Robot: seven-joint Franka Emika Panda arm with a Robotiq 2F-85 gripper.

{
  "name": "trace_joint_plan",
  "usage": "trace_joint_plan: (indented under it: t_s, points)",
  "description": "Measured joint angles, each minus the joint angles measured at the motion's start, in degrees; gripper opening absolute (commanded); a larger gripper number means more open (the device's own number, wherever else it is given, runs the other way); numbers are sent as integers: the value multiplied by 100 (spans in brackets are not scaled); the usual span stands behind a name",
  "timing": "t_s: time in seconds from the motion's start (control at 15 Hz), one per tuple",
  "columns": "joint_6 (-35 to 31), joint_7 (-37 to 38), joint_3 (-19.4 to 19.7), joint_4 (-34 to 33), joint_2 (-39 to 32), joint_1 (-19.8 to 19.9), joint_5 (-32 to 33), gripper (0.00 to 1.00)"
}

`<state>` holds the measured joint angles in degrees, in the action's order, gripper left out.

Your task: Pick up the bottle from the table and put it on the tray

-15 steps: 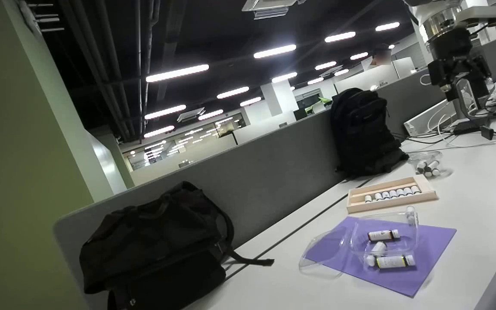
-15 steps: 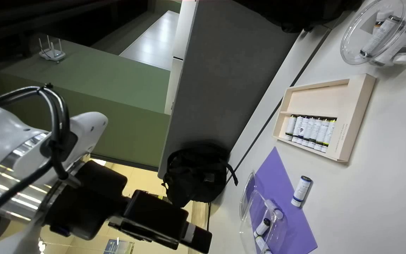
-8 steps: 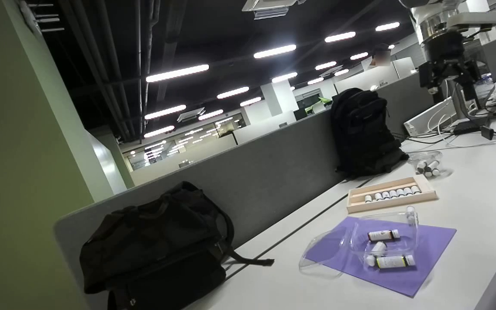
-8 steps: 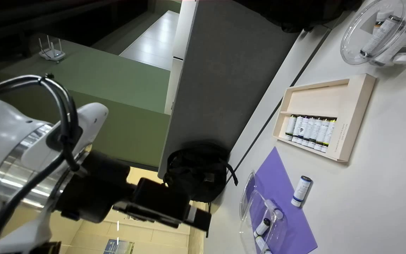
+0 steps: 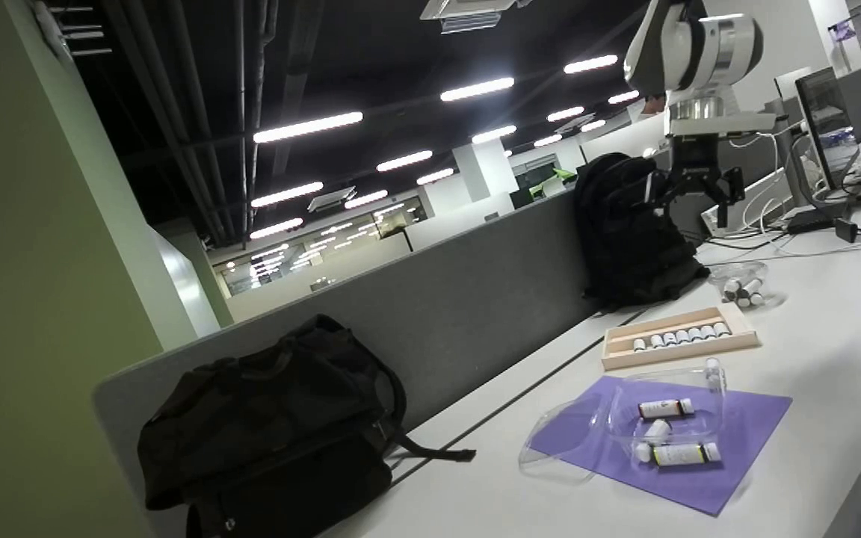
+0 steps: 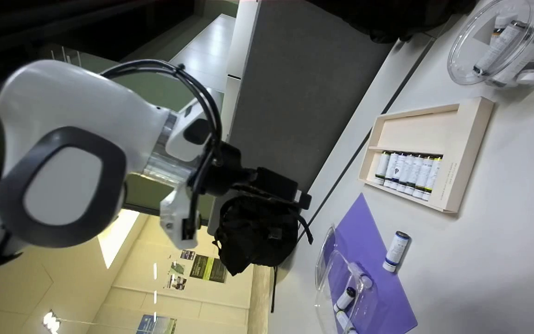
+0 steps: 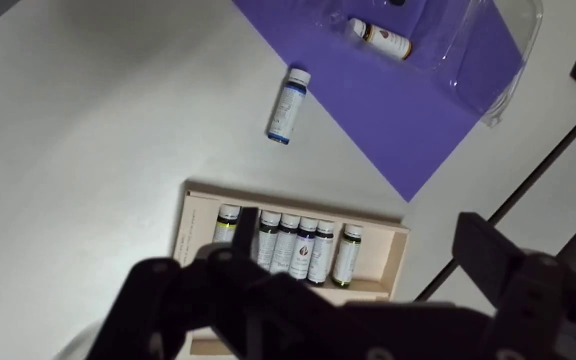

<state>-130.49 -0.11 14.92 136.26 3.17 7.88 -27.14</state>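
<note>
A small white-capped bottle with blue bands lies on the white table, its cap at the purple mat's edge; it also shows in both exterior views. The pale wooden tray holds a row of similar bottles in one compartment; it also shows in both exterior views. My gripper is open and empty, high above the table; it also shows in both exterior views. In the wrist view its fingers hide part of the tray and some bottles.
The purple mat carries a clear plastic container with several bottles and a clear lid. A clear bowl of bottles stands beyond the tray. Black backpacks rest along the grey partition.
The arm and open gripper have moved left and lower in an exterior view, and up and right across the other exterior picture. The bottles, tray and mat have not moved.
</note>
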Motion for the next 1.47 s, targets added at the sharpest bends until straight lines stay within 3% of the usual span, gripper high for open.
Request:
trace_joint_plan:
  t_s: [0.33,0.67,1.07,1.47]
  points:
    - [110,1314,-558,-753,-1482,-100,-53,100]
    - [394,1912,-746,-1234,-2427,-162,-46,100]
    - [755,2126,-747,-1812,-3078,-157,128,100]
    - [869,2126,-748,-1924,-3146,-155,141,100]
